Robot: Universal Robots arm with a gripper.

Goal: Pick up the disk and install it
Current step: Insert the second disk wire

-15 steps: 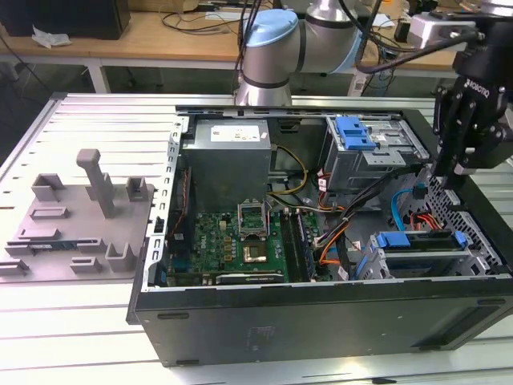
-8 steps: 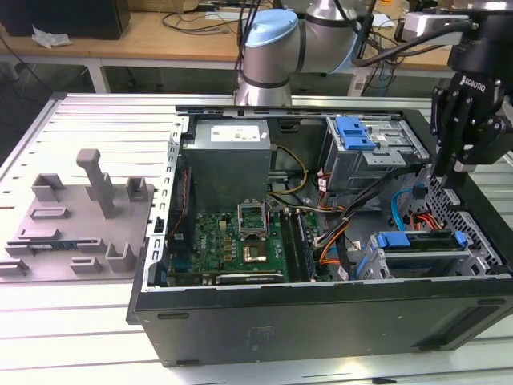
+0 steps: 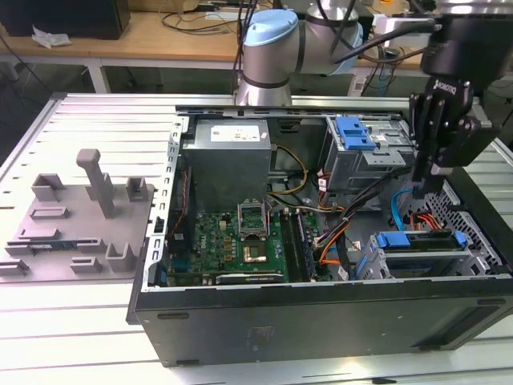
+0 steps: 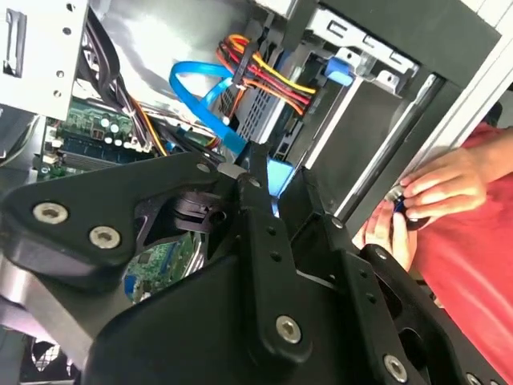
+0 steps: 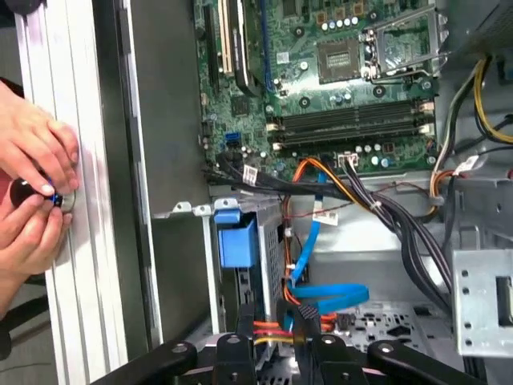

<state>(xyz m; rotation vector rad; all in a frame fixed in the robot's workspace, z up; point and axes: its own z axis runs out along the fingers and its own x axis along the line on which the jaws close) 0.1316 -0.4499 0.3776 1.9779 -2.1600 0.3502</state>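
Black linkage bars of the pincer crowd the foreground of the second wrist view; it is partly closed. In the exterior view the pincer hangs over the open computer case, at the exterior view's right, just above a bundle of red and orange cables and a looping blue data cable.

The disk, with its blue carrier frame, lies in the lower bay of the case, near the front wall and below the pincer, apart from it. A grey drive cage topped by a blue latch piece stands behind it. The green motherboard fills the case's middle, with the grey power supply beyond.

Outside the case, a grey fixture plate rests on the ribbed tabletop. In the first wrist view a person's hands grip a small object at the tabletop's edge.
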